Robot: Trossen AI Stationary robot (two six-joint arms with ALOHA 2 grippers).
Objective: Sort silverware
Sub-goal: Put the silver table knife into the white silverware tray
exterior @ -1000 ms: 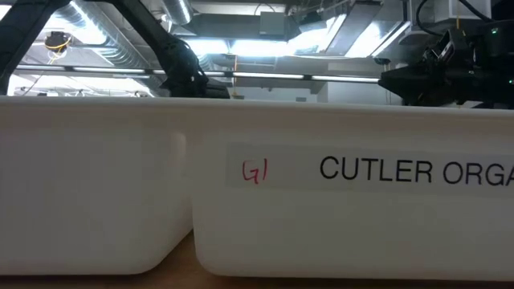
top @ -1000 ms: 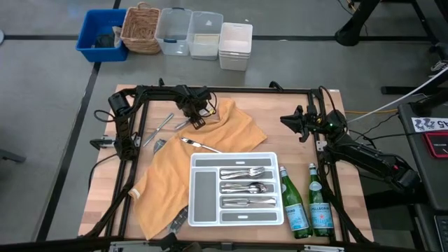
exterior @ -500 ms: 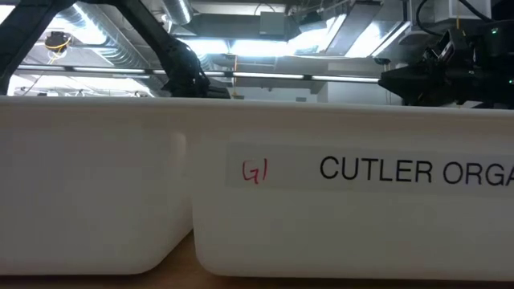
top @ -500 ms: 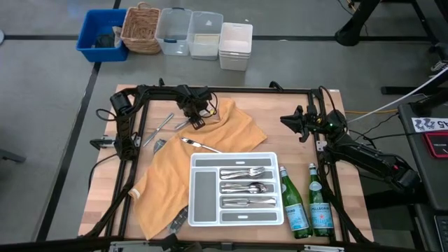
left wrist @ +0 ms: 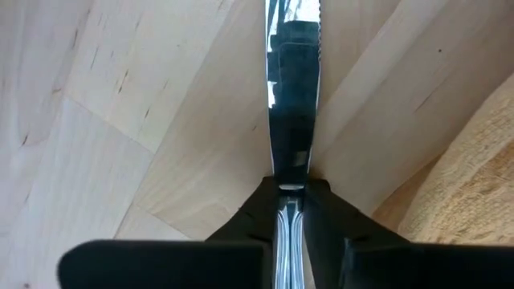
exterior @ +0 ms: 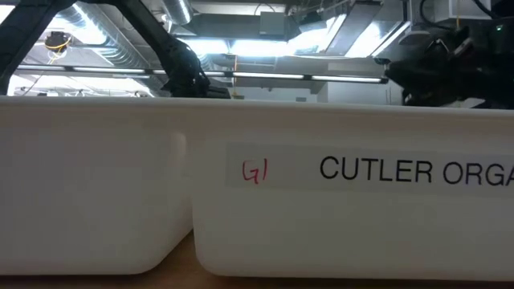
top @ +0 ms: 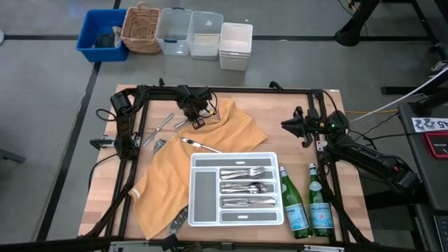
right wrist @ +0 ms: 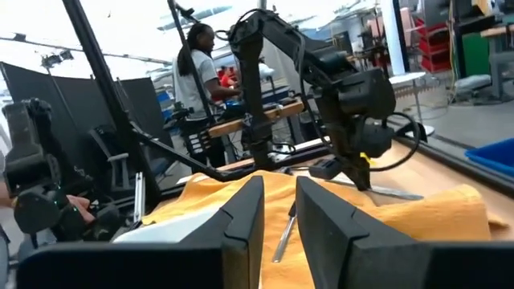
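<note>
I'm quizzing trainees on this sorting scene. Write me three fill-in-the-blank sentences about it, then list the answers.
1. The left gripper is shut on a table ____.
2. Beside the white divided tray stand ____ green bottles.
3. The tray rests partly on an orange ____ spread on the table.

Missing words: knife; two; cloth

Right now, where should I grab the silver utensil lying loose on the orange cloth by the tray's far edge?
I'd take the utensil at mid-shaft from straight above, fingers across it: it lies flat and diagonal on the cloth, one end at the tray's rim.
</note>
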